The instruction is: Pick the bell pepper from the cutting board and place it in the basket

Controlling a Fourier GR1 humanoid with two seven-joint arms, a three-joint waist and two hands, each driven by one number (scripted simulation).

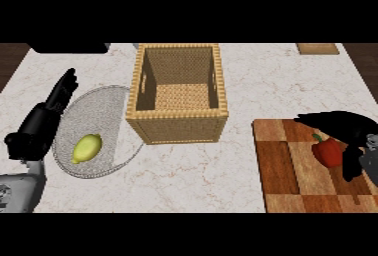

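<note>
Bell pepper (pixel 329 151), red with a green stem, lies on the cutting board (pixel 284 170) at the bench's (pixel 199 170) right edge, toward the board's far right side. Right hand (pixel 347 131) is over the pepper, open, fingers (pixel 350 170) stretched above it and thumb down at its right, not yet closed on it. Basket (pixel 177 122), woven and open-topped, stands mid-bench toward the far edge, well apart from the board. Just left of it, a wire-mesh plate (pixel 111 100) holds a lemon (pixel 86 148). Left hand (pixel 52 107) rests at the bench's left edge, fingers straight, pointing up, holding nothing.
</note>
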